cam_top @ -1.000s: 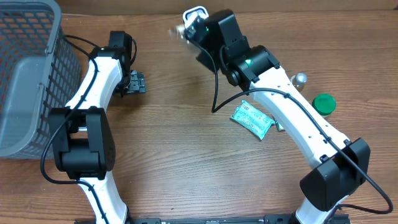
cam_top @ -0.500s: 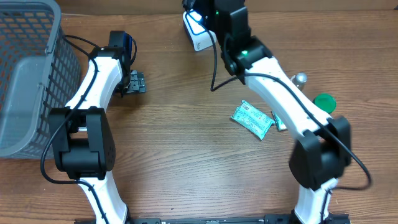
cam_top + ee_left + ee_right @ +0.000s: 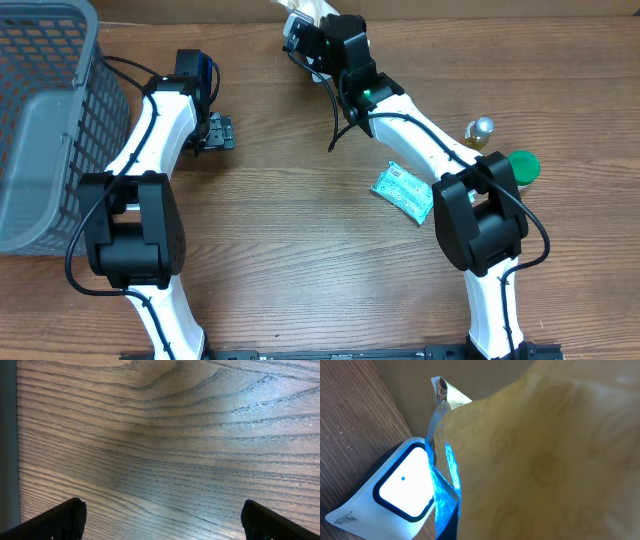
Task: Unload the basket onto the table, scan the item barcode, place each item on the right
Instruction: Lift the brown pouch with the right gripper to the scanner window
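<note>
While pouch (image 3: pixel 545 460) faces scanner (image 3: pixel 402 487)
Right jaws clench it, presumably showing its barcode; left jaws gape.

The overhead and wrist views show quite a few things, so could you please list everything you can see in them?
basket: one, grey mesh, far left of the table
scanner: one, white with a black-framed lit window, at the table's far edge
yellow packet: one, yellow with a silvery edge, held close above the scanner
teal packet: one, teal, flat on the table, right of centre
green disc: one, green, near the right side
small bottle: one, yellowish with a silver cap, just beyond the green disc
table: one, brown wood
left gripper: one, black, open and empty over bare wood
right gripper: one, shut on the yellow packet
</note>
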Tool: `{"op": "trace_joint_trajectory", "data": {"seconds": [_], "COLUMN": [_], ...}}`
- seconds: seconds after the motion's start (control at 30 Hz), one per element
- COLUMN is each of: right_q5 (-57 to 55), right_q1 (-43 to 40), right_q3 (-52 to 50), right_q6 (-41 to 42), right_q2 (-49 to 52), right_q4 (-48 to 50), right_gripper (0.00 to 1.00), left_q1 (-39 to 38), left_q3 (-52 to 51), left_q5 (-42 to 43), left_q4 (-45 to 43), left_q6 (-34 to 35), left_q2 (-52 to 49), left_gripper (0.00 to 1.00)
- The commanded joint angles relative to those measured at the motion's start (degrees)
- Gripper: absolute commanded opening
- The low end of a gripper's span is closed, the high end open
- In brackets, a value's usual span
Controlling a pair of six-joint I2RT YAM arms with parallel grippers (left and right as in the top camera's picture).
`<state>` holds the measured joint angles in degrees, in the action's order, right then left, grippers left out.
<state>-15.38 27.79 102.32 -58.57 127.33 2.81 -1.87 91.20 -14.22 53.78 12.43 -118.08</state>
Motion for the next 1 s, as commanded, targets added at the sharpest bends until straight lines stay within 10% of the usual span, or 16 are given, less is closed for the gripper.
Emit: {"op": "trace_joint_trajectory", "data": {"seconds": [0.0,0.97], "right_q5": [0.70,9.03], "right_q1": [0.11,-0.22], "right_q3": [0.76,0.83], "right_q6": [-0.22,8.83], "right_q2": [0.74,0.59], "right_q4": [0.15,-7.19], "right_gripper": [0.04,0.04], "left_q1": [-0.04,-0.04], "left_q3": [0.79,0.79], "left_q5": [-0.79,-0.79], "left_q4": [-0.09,-0.09], "left_q6": [-0.44,-0.44], "left_q2": [0.87,0.87], "left_gripper": [0.99,1.00]}}
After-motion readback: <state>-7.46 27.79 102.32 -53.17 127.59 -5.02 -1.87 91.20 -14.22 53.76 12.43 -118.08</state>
